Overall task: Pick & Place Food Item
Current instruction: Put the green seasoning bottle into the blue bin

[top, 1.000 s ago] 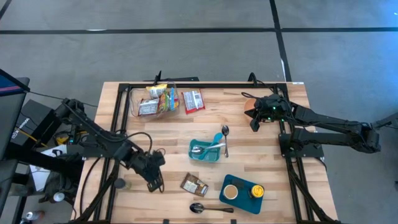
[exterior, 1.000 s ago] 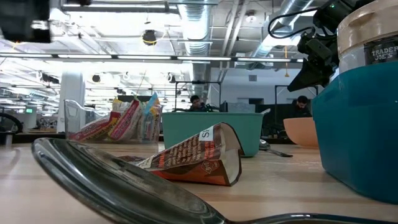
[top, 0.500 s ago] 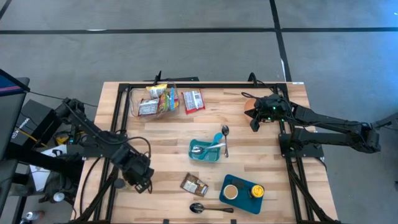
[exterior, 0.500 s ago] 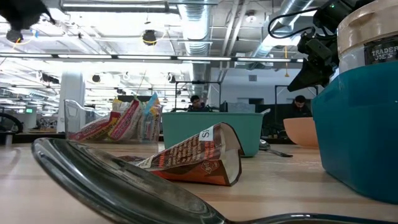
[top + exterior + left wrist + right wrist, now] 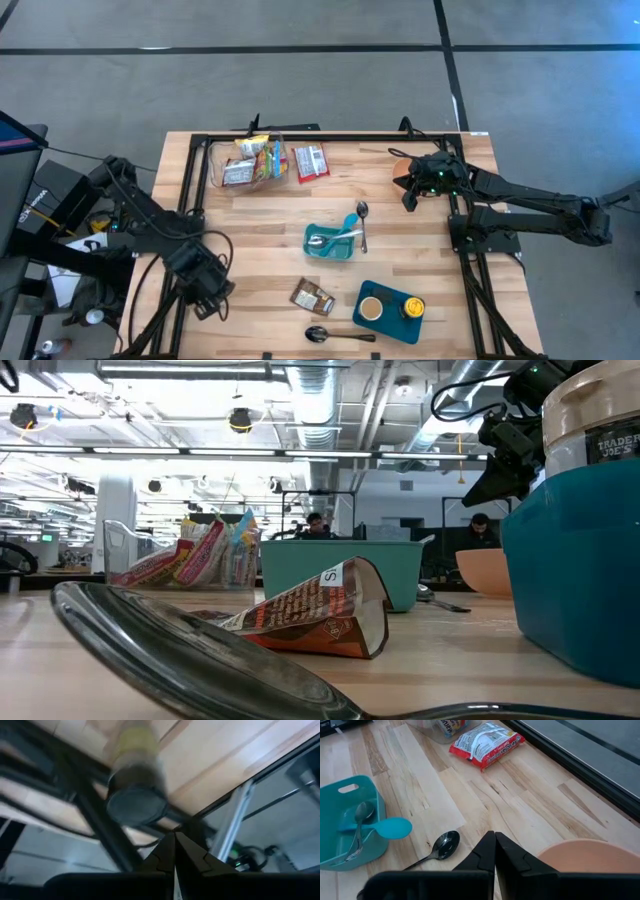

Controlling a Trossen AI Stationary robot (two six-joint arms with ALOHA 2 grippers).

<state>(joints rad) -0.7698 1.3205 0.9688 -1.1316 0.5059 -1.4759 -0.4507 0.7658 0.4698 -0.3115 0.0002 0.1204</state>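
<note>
A brown snack packet [image 5: 312, 297] lies flat on the wooden table near its near edge; it also shows in the low view [image 5: 310, 615]. A red packet [image 5: 310, 162] lies at the far side, next to a clear container [image 5: 248, 162] of snack packs. My left gripper [image 5: 207, 305] is shut and empty at the table's near left edge, left of the brown packet. My right gripper [image 5: 408, 200] is shut and empty, above the table at the far right, beside an orange bowl [image 5: 580, 865].
A teal bin [image 5: 332, 241] with a spoon and a blue scoop stands mid-table. A loose spoon [image 5: 362, 225] lies right of it, another [image 5: 335, 335] at the near edge. A teal tray [image 5: 390, 310] holds a cup and a yellow-lidded jar. Black frame rails run along the table's sides.
My left gripper has drawn away from the brown packet toward the table's left edge, turning as it went, and has stayed shut. The brown packet has kept its place.
</note>
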